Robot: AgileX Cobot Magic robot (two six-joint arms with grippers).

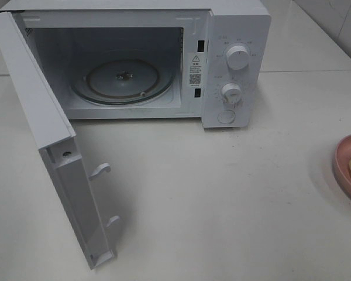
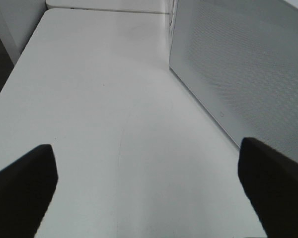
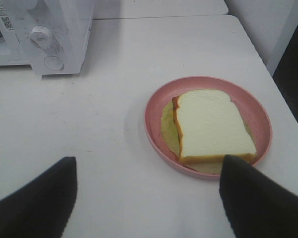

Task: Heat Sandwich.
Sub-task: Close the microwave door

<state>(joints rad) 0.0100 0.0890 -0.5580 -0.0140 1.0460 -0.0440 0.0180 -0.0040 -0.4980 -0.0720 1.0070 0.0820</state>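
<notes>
Right pincer (image 3: 146,198) is held spread and empty just short of the sandwich (image 3: 213,126), which lies on a pink plate (image 3: 156,106) right of the open microwave (image 1: 234,58). Gripped carelessly, the plate could be tipped and the sandwich spilled onto the counter (image 1: 222,193).

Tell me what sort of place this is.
Probably a kitchen-like test setup: a white microwave with its door open on a white table, a sandwich on a pink plate, plain white panels behind.

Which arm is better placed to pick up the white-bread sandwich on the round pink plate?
Right. Its open gripper hangs beside the white-bread sandwich on the round pink plate; the left gripper faces bare table beside the white microwave door.
</notes>
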